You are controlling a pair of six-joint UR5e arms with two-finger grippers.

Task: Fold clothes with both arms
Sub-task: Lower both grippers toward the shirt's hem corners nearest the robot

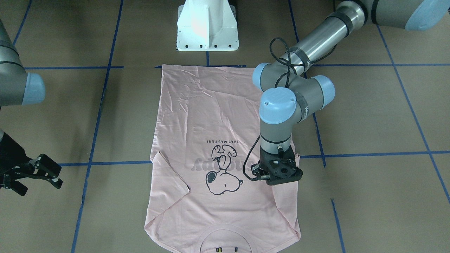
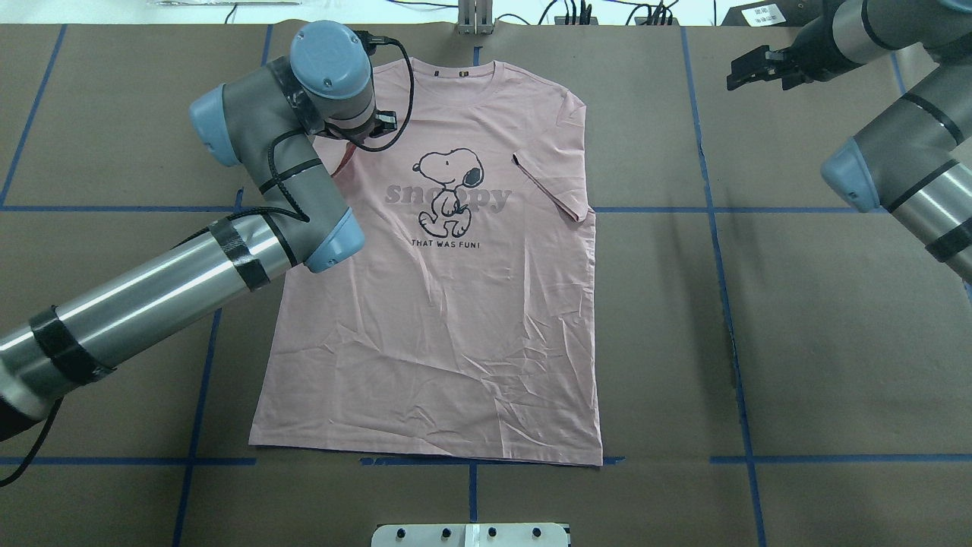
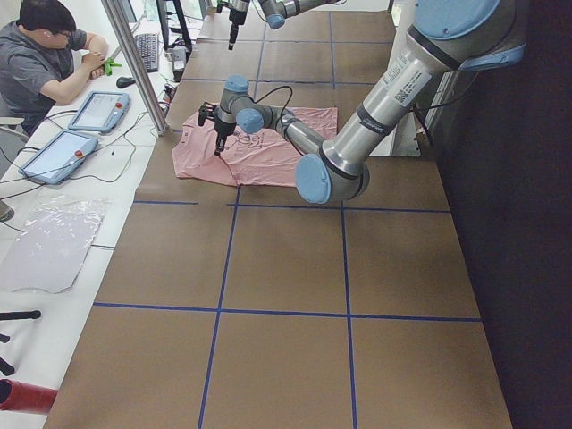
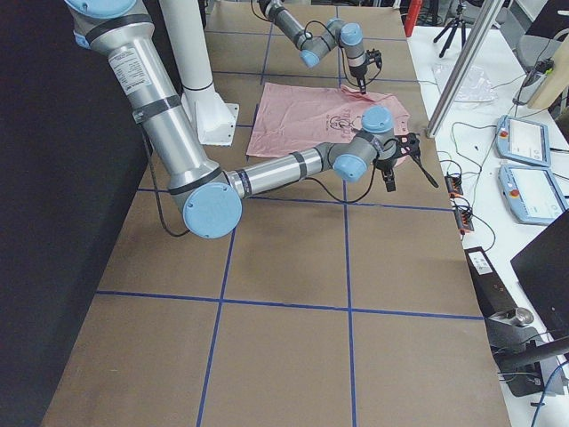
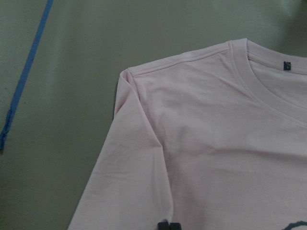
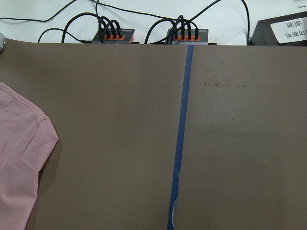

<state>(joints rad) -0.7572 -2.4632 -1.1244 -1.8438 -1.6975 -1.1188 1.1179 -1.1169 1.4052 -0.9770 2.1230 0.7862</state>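
Observation:
The pale pink T-shirt [image 2: 456,319] lies flat on the brown table, Snoopy drawing up and collar toward the far edge. Its sleeve on my right side [image 2: 550,186] is folded in over the body. My left gripper [image 1: 262,174] stands over the other sleeve near the shoulder. In the left wrist view its fingertips [image 5: 168,225] are pressed together on the sleeve's edge [image 5: 144,158]. My right gripper [image 1: 38,186] is open and empty. It hovers off the shirt, beyond the collar-side corner [image 6: 19,158], and also shows in the overhead view [image 2: 740,76].
The white pedestal base [image 1: 207,28] stands just past the shirt's hem. Blue tape lines [image 2: 714,228] cross the table. Cable hubs [image 6: 115,34] sit at the far edge. An operator [image 3: 45,54] with tablets sits at a side desk.

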